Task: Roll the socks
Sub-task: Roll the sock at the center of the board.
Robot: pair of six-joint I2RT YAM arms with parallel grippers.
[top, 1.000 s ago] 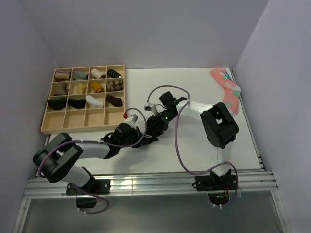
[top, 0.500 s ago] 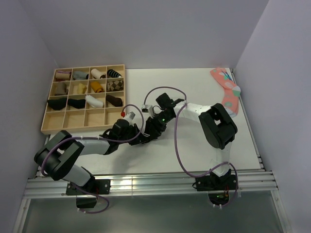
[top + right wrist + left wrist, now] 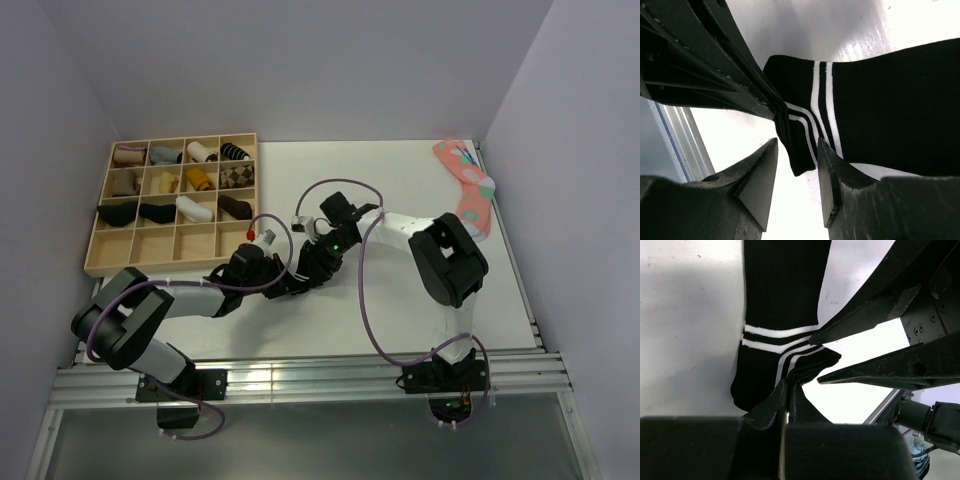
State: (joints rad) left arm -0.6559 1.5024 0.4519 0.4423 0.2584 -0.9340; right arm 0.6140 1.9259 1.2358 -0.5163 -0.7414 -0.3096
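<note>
Pinching the striped cuff of the socks (image 3: pixel 782 300), mid-frame on the worktop (image 3: pixel 420 180), in the closed left hand (image 3: pixel 789 385); straddling the lifted flap with the right hand (image 3: pixel 797 150) open. Probably needing both layers caught before turning.

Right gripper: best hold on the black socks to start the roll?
Probably the raised cuff flap beside the white stripes, approached from the cuff end, a finger each side. The left gripper pinches it up off the table; the rest of the socks lies flat, no edge.
</note>
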